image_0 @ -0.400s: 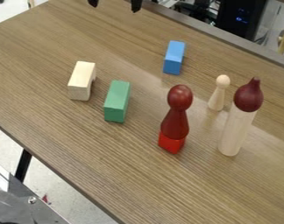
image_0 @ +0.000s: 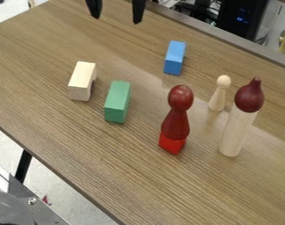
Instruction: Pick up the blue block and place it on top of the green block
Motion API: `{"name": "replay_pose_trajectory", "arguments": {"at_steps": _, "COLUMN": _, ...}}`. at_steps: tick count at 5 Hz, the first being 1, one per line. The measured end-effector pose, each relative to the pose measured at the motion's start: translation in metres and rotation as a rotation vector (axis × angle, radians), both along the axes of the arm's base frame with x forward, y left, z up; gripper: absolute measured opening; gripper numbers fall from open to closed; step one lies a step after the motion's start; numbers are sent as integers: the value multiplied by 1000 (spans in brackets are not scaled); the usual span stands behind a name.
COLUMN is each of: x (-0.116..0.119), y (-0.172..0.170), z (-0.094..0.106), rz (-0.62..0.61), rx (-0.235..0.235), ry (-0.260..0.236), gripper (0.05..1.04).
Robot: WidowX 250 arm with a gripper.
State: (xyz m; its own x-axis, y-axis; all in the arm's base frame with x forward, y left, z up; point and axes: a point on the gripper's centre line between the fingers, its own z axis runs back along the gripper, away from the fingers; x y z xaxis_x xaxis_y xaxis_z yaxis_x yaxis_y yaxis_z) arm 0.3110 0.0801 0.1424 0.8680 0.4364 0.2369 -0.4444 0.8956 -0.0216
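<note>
At the top edge of the camera view, left of centre, the gripper (image_0: 116, 19) hangs open, its two black fingers apart with nothing between them. The blue block (image_0: 175, 57) is the nearest thing, lower and to the right. A cream block (image_0: 82, 81) and a green block (image_0: 117, 101) lie side by side at the left. A dark red figure (image_0: 177, 115) stands on a red block (image_0: 172, 143) near the centre. Right of it are a small pale wooden peg figure (image_0: 219, 93) and a tall pale cylinder (image_0: 236, 132) topped by a dark red pointed piece (image_0: 249, 96).
The wooden table (image_0: 56, 127) has its front edge running from the left side down to the bottom. A grey rail (image_0: 209, 33) borders the far edge, with black equipment (image_0: 246, 19) behind it. A grey metal part (image_0: 21, 202) is at the lower left.
The gripper has come further down into the view from the top edge, its fingers still apart. The blocks and figures have not moved.
</note>
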Motion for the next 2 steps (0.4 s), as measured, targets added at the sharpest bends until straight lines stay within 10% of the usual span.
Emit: {"name": "replay_pose_trajectory", "arguments": {"at_steps": 2, "x": 37, "y": -28, "z": -18, "rz": -14, "rx": -5, "ry": -65, "gripper": 999}}
